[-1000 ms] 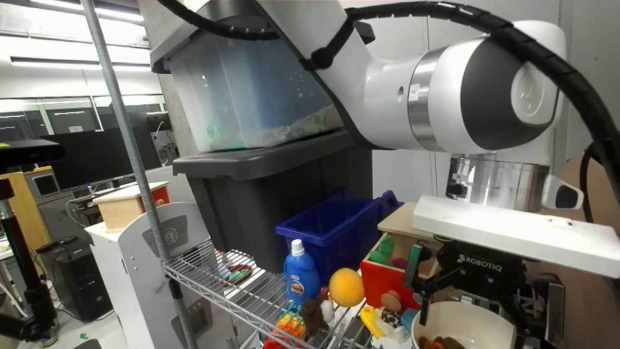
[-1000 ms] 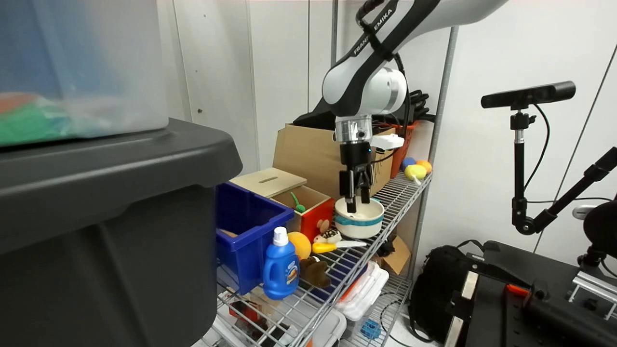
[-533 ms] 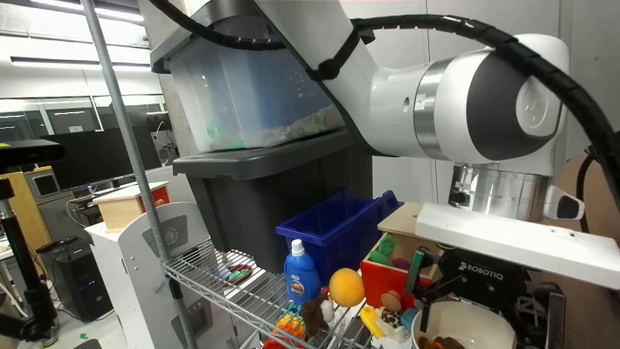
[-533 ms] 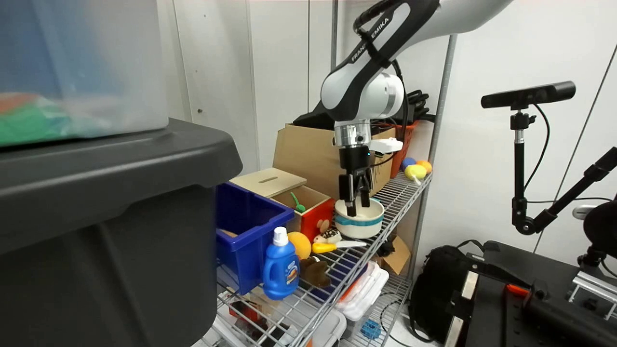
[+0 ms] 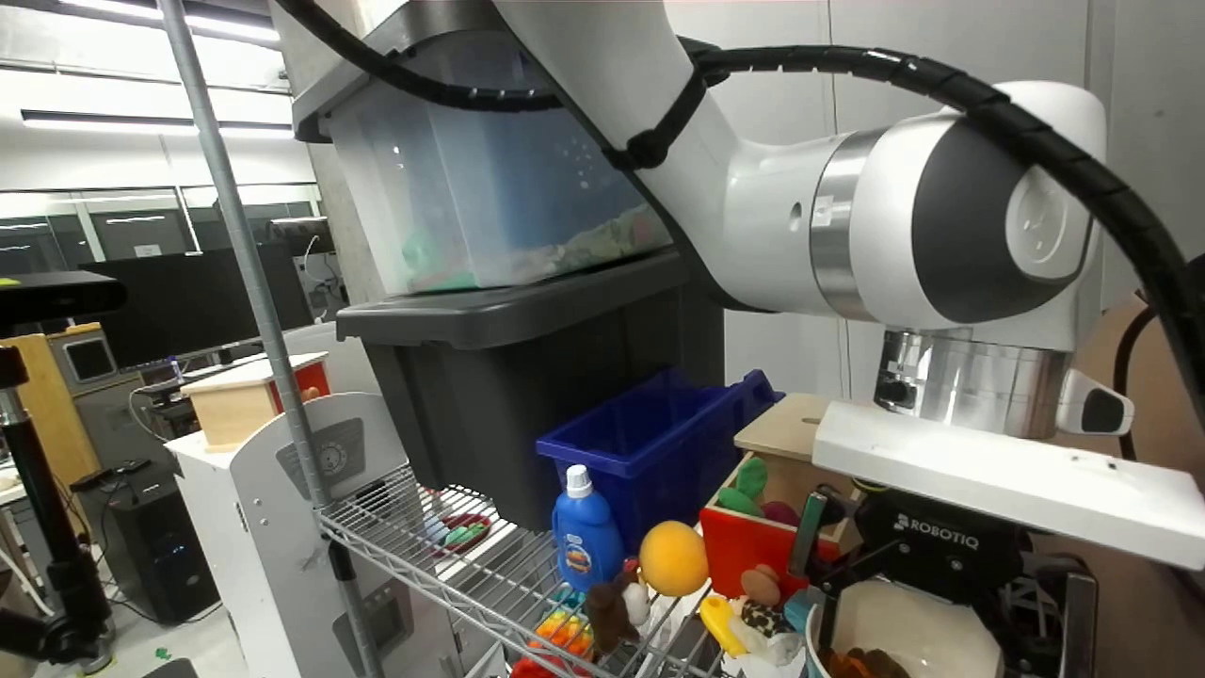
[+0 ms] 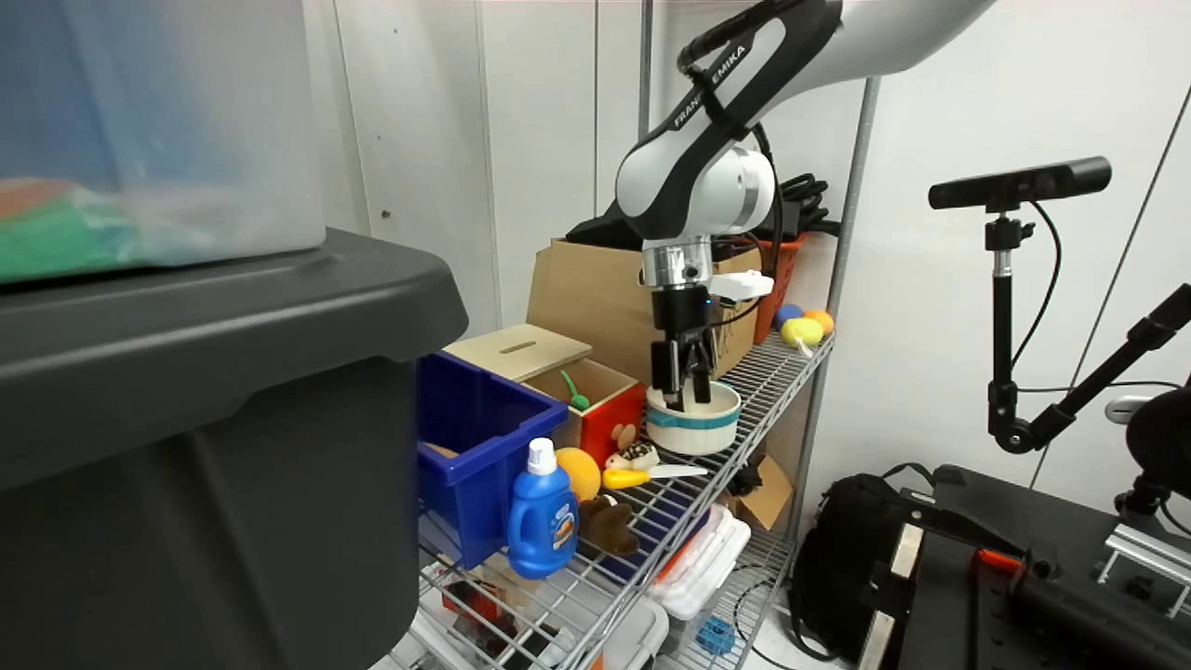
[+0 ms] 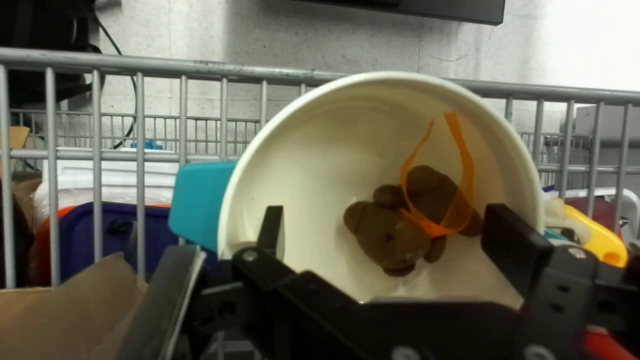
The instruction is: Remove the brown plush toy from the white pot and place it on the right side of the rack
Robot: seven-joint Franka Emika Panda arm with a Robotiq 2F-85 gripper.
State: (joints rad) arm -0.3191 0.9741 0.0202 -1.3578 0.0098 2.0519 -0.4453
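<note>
End effector (image 7: 386,227) spread wide, nothing held. Small fuzzy brown plush toy (image 7: 392,235) lies below the jaw gap, inside the round cream-white pot (image 7: 315,160); long axis looks oblique to closing line.

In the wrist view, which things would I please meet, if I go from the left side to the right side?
Brown cardboard, teal pot handle, brown plush toy inside the white pot, yellow handle.
</note>
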